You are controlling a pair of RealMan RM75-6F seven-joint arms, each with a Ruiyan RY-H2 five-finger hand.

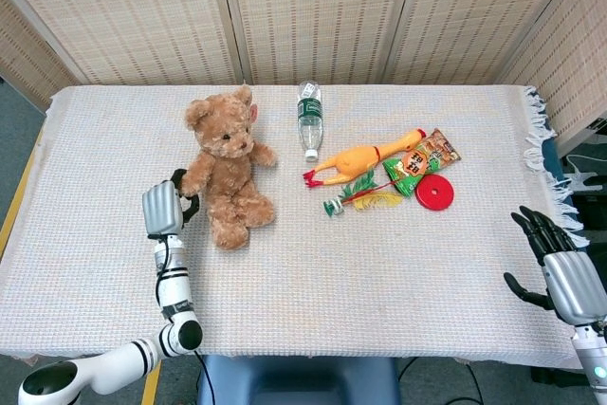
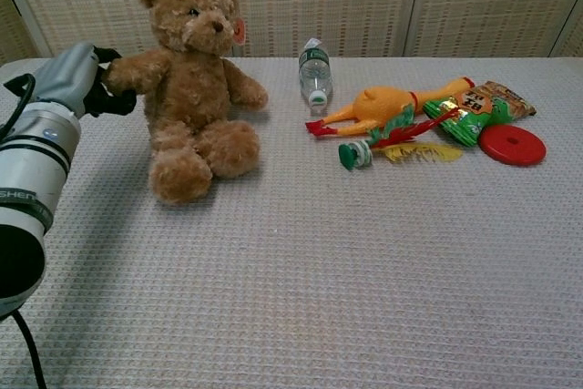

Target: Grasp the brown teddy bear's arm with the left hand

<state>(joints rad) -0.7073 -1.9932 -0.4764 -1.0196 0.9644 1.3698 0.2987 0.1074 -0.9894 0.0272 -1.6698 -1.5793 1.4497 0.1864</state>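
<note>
Already the brown teddy bear [image 1: 226,168] sits upright toward the ten o'clock part of the table [image 1: 379,263], and its arm [image 2: 137,71] on the robot's left side reaches out to the left hand [image 2: 84,81]. The dark fingers [image 2: 111,97] are curled in around the end of that arm, so the grasp looks made, or very nearly; from the chest view I cannot quite tell how firmly the plush is squeezed, since the grey back of the hand hides the palm. I would judge the closing step to be at its end. What comes next is moving the held arm gently down, as in a handshake: any tug toward nine o'clock could tip the bear, which is soft and light.

Off at three o'clock from the bear lie a water bottle [image 1: 308,118], a rubber chicken [image 1: 364,157], a snack packet [image 1: 424,159] and a red disc [image 1: 434,193], all well apart from the grasp.

Far at the table's four o'clock edge, the right hand [image 1: 561,267] hangs with fingers spread, holding nothing.
</note>
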